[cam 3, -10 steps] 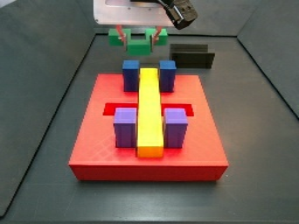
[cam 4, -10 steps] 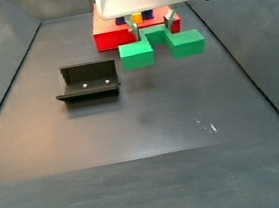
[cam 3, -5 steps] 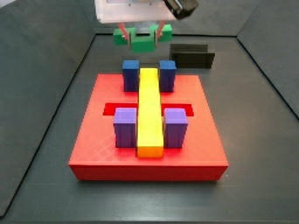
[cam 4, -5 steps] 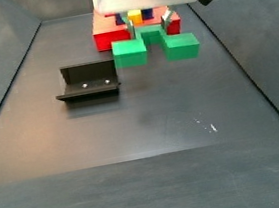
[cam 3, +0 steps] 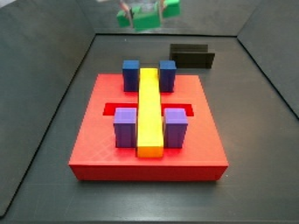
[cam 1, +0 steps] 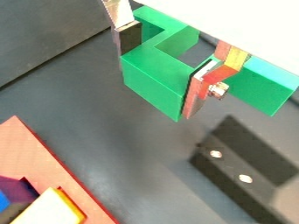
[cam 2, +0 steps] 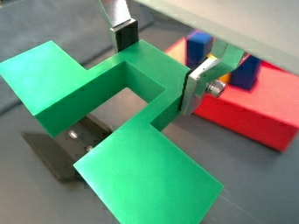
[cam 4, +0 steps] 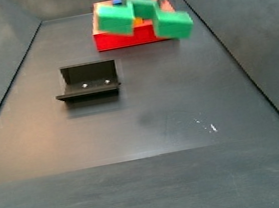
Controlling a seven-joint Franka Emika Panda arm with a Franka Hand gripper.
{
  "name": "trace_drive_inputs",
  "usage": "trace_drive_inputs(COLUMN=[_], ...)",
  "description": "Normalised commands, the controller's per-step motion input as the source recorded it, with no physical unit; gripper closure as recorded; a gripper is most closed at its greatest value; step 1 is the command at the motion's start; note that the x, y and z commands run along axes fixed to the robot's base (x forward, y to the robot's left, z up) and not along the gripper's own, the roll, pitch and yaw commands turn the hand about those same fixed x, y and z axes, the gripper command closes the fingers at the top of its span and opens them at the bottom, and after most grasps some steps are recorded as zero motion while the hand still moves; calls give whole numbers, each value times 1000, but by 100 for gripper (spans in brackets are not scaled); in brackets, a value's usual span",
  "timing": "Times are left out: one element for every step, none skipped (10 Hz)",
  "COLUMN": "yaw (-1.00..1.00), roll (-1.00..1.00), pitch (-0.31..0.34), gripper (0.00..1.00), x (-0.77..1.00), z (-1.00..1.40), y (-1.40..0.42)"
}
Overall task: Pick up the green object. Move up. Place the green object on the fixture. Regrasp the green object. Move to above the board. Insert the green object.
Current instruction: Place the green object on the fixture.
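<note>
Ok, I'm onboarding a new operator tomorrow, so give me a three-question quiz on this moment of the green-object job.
1. True or false: the green object rests on the fixture.
2. In both wrist views the gripper is: A) open above the board, B) shut on the green object's raised middle, C) shut on a blue block.
3. Fill in: on the board, the long yellow bar lies between two ____ blocks at its near end in a side view.

Key:
1. False: it hangs in the air, clear of the floor and of the fixture.
2. B: the silver fingers press it from both sides.
3. Purple.
</note>
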Motion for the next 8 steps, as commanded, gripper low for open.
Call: trace_drive_inputs(yaw=[0,0,97,151,123,31,0,0], roll=[-469,-286,-169,-143,-309,-517,-749,-823], pitch=[357,449,474,526,463,263,0,0], gripper=[100,100,100,100,100,100,100,100], x=[643,643,571,580,686,551,446,394], z=[414,377,389,429,329,326,280,220], y=[494,434,357,243,100,80,123,106])
